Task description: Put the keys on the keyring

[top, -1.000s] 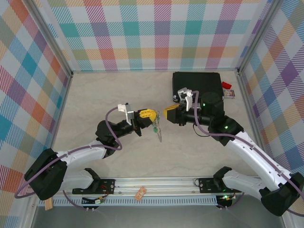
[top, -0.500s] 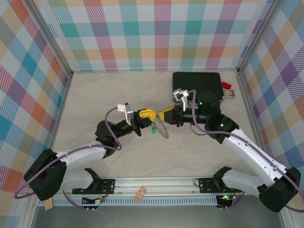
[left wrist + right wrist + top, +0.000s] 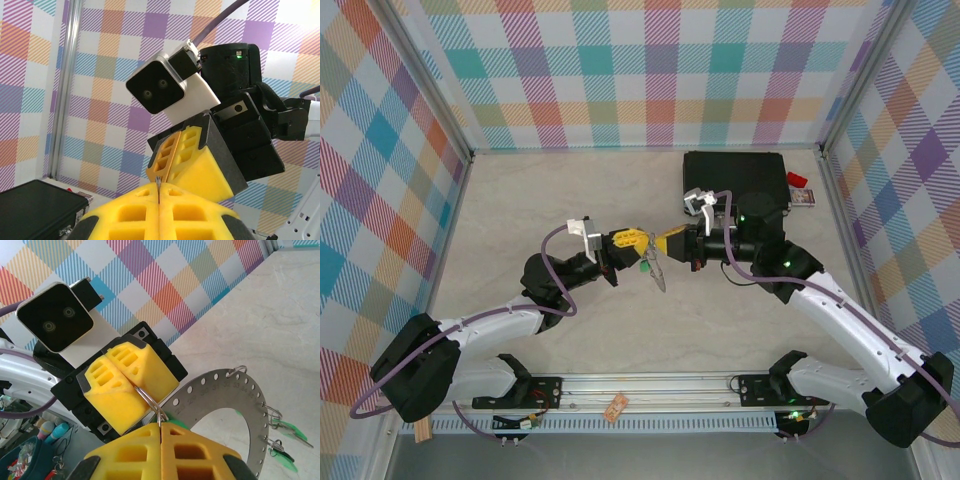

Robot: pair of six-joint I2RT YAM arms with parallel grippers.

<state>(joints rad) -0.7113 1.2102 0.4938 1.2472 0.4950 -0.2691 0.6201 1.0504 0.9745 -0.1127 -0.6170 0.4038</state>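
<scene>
- Yellow-padded right gripper [image 3: 666, 242], well apart a second ago, now meets the left gripper [image 3: 642, 249] tip to tip; both are pressed together on one wire loop [image 3: 149, 399].
- Grey keyring [image 3: 220, 390] hangs there, above mid-table.
- Green keys [image 3: 288, 433] are clipped on; threading has probably begun.

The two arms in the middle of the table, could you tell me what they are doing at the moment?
The left gripper and right gripper meet tip to tip with the grey ring between them. The left is shut on a small wire loop at the ring's edge, and the right seems shut on the same loop from the other side. A few green keys hang from the ring's rim.
</scene>
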